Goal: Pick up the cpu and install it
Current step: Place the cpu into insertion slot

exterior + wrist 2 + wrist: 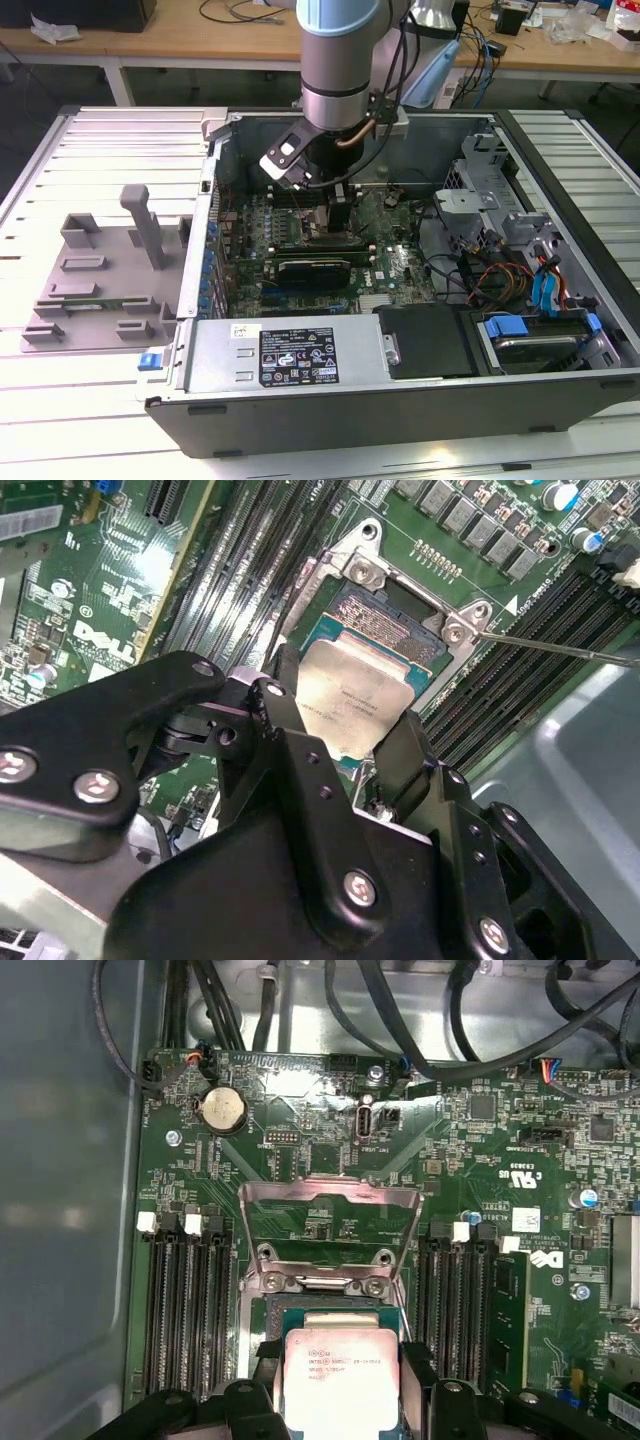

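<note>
Silvery-grey metal is showing between black fingers (287, 728): the gripper (345, 730) is clenching the cpu (350, 702) by two opposite edges. The metal top is facing up, so the underside is facing the socket (388, 620) and the grip is falling on the rim alone. In both wrist views the chip is hanging over the near part of the socket, with bare contacts showing past its far edge. I judge it is not yet seated, and whether it is touching the frame cannot be told. The hinged load plate (330, 1222) is standing open, tipped back toward the coin cell (222, 1110), and this is leaving the socket open from above. The fingers are sitting on the two sides that face the memory slots (185, 1300), away from the plate's hinge, probably so that neither is fouling it.

The motherboard (480, 1160) is lying flat on the floor of the open computer case (400, 412). The case itself is lying on its side across the middle of the white slatted table (80, 400), which is letting the arm (340, 50) stand straight down over the board. A grey moulded fixture (100, 270) is resting near the table's edge on the exterior view's left, just beside the case wall. Beyond the table's far edge, wooden benches (200, 30) are carrying cables and loose parts.
</note>
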You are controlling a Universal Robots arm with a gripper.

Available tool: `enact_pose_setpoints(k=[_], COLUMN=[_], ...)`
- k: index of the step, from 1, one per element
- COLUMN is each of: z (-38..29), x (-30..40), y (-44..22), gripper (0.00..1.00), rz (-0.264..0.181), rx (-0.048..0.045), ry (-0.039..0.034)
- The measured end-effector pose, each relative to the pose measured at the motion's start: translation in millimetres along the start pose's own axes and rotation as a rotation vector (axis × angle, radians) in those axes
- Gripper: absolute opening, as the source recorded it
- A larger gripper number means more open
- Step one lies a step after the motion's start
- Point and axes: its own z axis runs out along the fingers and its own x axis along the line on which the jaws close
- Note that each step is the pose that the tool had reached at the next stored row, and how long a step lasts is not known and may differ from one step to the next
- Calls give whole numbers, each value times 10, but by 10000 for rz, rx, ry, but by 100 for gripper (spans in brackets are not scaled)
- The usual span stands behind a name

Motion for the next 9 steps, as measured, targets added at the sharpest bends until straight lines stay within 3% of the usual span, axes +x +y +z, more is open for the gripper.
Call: enact_pose_setpoints(k=[3, 9], z=[39, 106], x=[33, 63], y=[-2, -16], gripper=[55, 55], rz=[-1, -7], rx=[1, 5], ry=[-6, -98])
